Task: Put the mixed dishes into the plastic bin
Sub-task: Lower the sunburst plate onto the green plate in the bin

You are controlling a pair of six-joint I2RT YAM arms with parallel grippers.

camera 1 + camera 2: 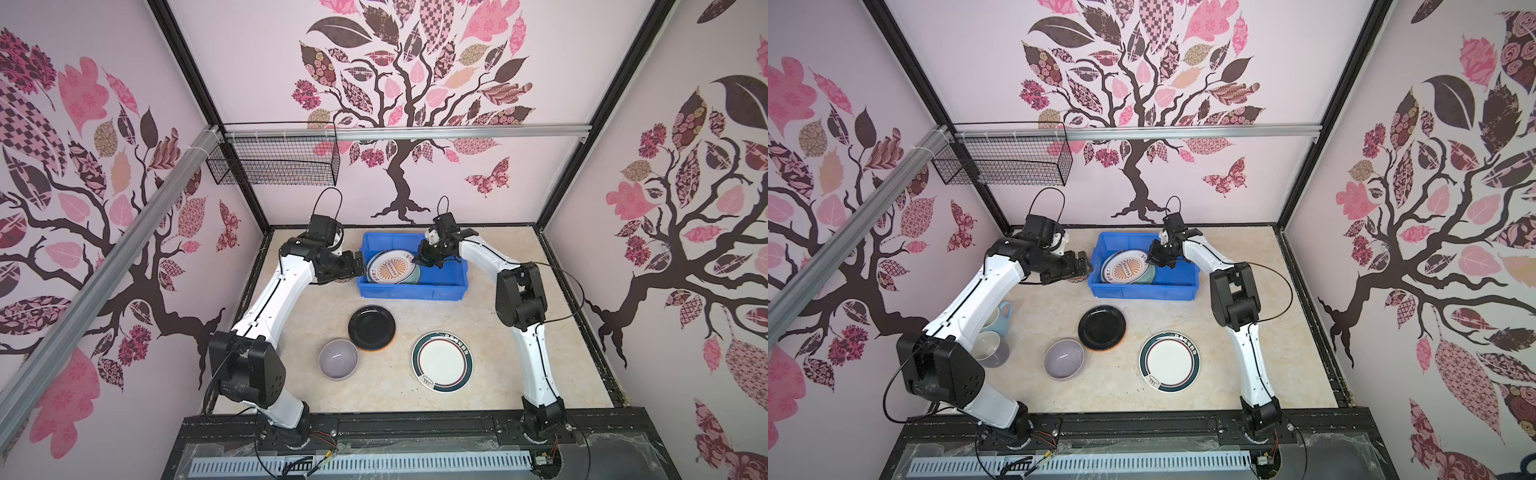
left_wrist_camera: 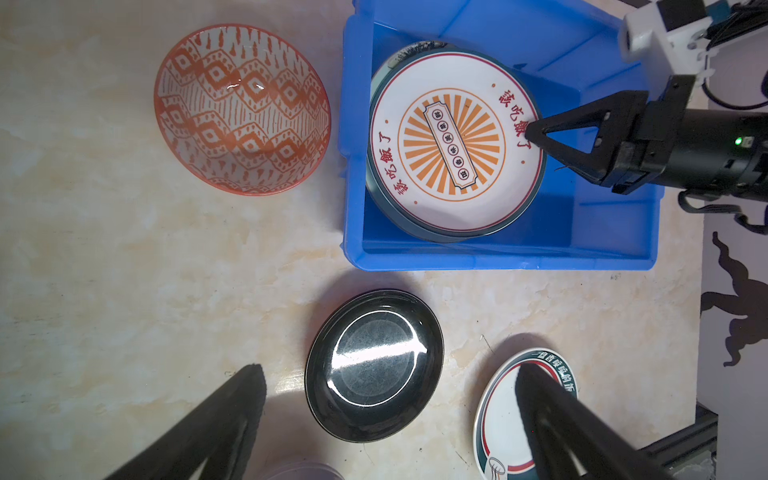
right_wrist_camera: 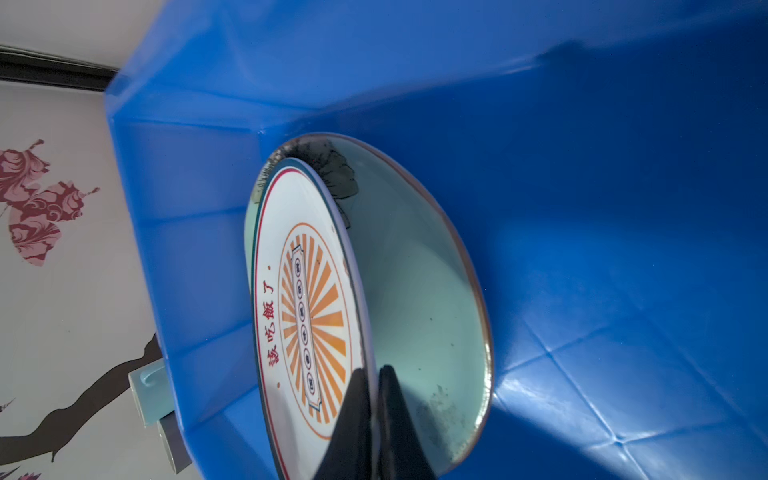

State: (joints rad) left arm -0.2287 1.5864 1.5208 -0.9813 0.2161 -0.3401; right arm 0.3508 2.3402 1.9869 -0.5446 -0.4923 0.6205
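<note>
A: What sits nearest on the tabletop (image 1: 498, 374)?
B: The lavender bowl (image 1: 338, 358), a teal-rimmed white plate (image 1: 442, 360) and the black plate (image 1: 372, 327), all outside the blue plastic bin (image 1: 411, 291).
A: And farther back?
B: That bin holds the pale green plate (image 3: 424, 299), with the sunburst plate (image 1: 392, 268) tilted on it. The right gripper (image 1: 419, 262) has its fingers clenched on the sunburst plate's rim. The left gripper (image 1: 356, 266), fingers spread and empty, hangs beside the bin, near the orange-patterned bowl (image 2: 242, 109).

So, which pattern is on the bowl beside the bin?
Orange diamonds on white; the bowl shows best in the left wrist view.
</note>
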